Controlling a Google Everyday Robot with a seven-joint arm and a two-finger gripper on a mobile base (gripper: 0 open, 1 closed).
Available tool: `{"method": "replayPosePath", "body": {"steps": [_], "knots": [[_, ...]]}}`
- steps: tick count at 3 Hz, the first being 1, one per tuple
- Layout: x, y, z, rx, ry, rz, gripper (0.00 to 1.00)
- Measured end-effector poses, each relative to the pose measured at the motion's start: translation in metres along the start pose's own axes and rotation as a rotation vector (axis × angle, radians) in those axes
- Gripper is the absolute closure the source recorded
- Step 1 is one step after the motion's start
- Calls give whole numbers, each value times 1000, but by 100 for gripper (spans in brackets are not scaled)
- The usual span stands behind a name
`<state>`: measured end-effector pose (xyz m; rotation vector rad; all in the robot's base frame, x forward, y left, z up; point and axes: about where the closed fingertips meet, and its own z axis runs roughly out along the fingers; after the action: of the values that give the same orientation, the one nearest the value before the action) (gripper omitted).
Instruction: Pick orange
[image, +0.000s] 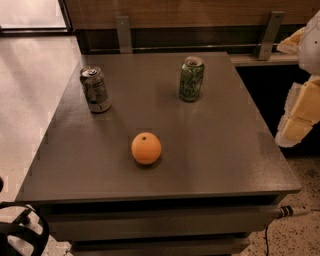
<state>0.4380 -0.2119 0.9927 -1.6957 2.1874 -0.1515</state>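
The round bright orange fruit (146, 148) sits on the dark grey flat-topped table (235, 155), a little left of the table's middle and nearer the near edge than the far one, its small dark stem dimple turned upward. The pale white-and-yellow gripper (302, 115) hangs at the far right of the scene, off the table's right edge and above floor level; I cannot tell whether it is wide, narrow or holding anything, though nothing of the task is in it. So the orange lies to the left of the gripper and somewhat nearer, well apart from it, with a broad stretch of bare tabletop between them. Being round, the fruit has no long axis, so in my judgement no approach angle matters more than another, and a descent from above looks simplest. Two upright drink cans stand farther back: a silver-and-white can (95, 90) at the far left and a green can (191, 79) right of centre at the far side. Both are well apart from the orange, and neither lies on the straight line from the gripper to it. The likeliest risk, I judge, is a nudge that sends the fruit rolling toward the near edge.
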Motion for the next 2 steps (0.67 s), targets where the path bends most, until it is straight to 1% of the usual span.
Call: {"method": "replayPosePath", "body": {"steps": [1,2], "knots": [[0,0,0,0,0,0,0],[-6,0,6,-17,-79,9,0]]}}
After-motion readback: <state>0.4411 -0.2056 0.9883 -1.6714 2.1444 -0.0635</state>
